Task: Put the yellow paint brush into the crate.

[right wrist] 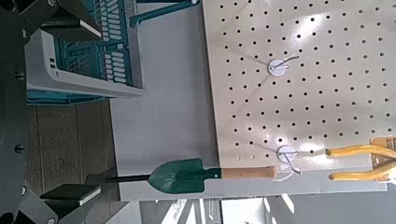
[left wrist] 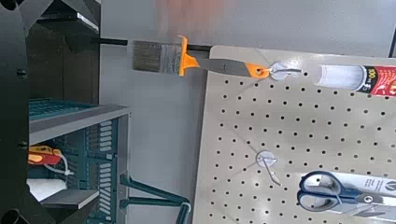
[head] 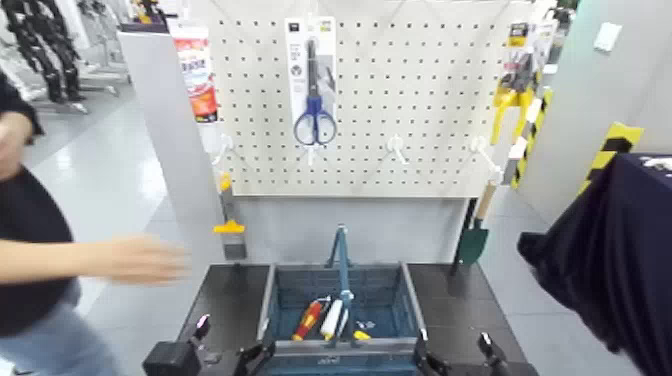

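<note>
The yellow paint brush (head: pixel 228 226) hangs bristles down from a hook at the pegboard's lower left corner; the left wrist view shows the yellow paint brush (left wrist: pixel 187 58) with its yellow tip on the hook. Below the board stands the dark blue-green crate (head: pixel 276 300) with its upright handle bar; the crate (left wrist: pixel 82 149) also shows in the left wrist view. My left gripper (head: pixel 232 342) is low at the crate's near left corner, open and empty. At the near right corner my right gripper (head: pixel 452 348) is open and empty. Both are far below the brush.
A person's arm (head: pixel 130 260) reaches in from the left toward the brush. A red-and-yellow screwdriver (head: pixel 308 320) and a white item (head: pixel 332 318) lie in the crate. Scissors (head: pixel 315 120), a tube (head: pixel 195 75) and a green trowel (head: pixel 473 240) hang on the board. Dark cloth (head: pixel 610 260) is at right.
</note>
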`<control>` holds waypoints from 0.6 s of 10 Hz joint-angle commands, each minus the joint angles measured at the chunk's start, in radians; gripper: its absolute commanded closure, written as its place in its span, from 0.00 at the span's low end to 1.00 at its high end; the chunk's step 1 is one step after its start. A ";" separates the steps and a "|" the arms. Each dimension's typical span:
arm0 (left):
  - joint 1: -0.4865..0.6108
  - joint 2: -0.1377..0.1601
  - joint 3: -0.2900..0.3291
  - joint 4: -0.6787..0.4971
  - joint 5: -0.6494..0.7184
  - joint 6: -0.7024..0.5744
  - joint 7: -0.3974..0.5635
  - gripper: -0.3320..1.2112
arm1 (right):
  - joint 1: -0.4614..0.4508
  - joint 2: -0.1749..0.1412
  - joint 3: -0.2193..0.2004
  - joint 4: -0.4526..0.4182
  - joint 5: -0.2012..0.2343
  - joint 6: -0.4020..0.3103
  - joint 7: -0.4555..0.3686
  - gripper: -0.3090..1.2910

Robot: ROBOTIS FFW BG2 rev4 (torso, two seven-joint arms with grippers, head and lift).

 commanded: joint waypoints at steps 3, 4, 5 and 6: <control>0.009 0.000 0.011 -0.008 -0.038 0.005 0.020 0.27 | 0.002 0.000 0.000 -0.006 0.026 0.003 -0.023 0.29; 0.012 0.000 0.016 -0.012 -0.041 0.006 0.018 0.27 | 0.002 0.000 0.000 -0.009 0.032 0.005 -0.028 0.29; 0.016 0.000 0.024 -0.017 -0.041 0.006 0.017 0.27 | 0.004 0.000 -0.002 -0.011 0.035 0.008 -0.028 0.28; 0.021 0.000 0.031 -0.024 -0.041 0.006 0.015 0.27 | 0.005 0.000 -0.003 -0.014 0.038 0.009 -0.028 0.28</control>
